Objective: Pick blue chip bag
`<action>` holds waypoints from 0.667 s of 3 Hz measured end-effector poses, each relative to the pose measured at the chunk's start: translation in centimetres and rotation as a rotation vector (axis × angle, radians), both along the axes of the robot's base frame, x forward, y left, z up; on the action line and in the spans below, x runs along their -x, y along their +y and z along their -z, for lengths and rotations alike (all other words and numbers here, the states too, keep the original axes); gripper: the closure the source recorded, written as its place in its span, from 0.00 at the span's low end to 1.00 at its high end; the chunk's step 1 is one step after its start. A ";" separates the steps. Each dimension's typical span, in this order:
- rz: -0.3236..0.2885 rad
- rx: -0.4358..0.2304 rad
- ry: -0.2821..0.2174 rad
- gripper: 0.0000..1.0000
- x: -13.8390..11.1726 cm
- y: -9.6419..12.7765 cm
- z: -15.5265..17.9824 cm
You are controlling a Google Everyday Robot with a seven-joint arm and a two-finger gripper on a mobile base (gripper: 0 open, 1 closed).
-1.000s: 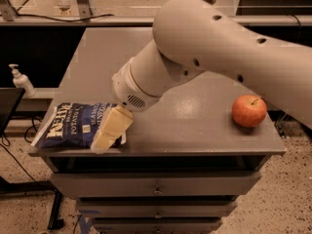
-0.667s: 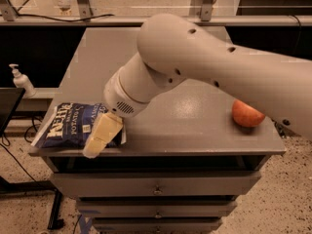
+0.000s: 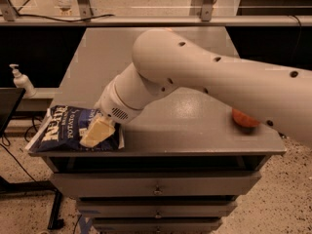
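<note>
The blue chip bag (image 3: 66,129) lies flat at the front left corner of the grey cabinet top (image 3: 195,123), its left end overhanging the edge. It is dark navy with white lettering. My gripper (image 3: 97,133) sits at the end of the big cream arm and rests over the right part of the bag. One cream finger shows on top of the bag. The apple (image 3: 243,119) sits at the right, mostly hidden behind my arm.
The cabinet has drawers (image 3: 156,186) below its front edge. A pump bottle (image 3: 22,80) stands on a lower surface to the left. A rail and dark shelving run behind the cabinet. Cables hang at the left.
My arm has swung left and down, so the gripper has moved further over the bag. The arm now covers most of the apple.
</note>
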State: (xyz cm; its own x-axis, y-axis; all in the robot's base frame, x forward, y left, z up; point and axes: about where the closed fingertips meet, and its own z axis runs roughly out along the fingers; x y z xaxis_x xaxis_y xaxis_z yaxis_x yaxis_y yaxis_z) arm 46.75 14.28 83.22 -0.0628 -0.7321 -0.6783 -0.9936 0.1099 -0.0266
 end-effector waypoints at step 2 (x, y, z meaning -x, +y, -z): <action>0.034 -0.070 -0.033 0.85 -2.4 -2.7 -3.5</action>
State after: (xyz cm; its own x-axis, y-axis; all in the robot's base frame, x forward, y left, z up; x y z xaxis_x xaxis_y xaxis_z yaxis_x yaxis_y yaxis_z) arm 49.17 11.57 86.71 -0.0640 -0.6808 -0.7297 -0.9879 0.1467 -0.0503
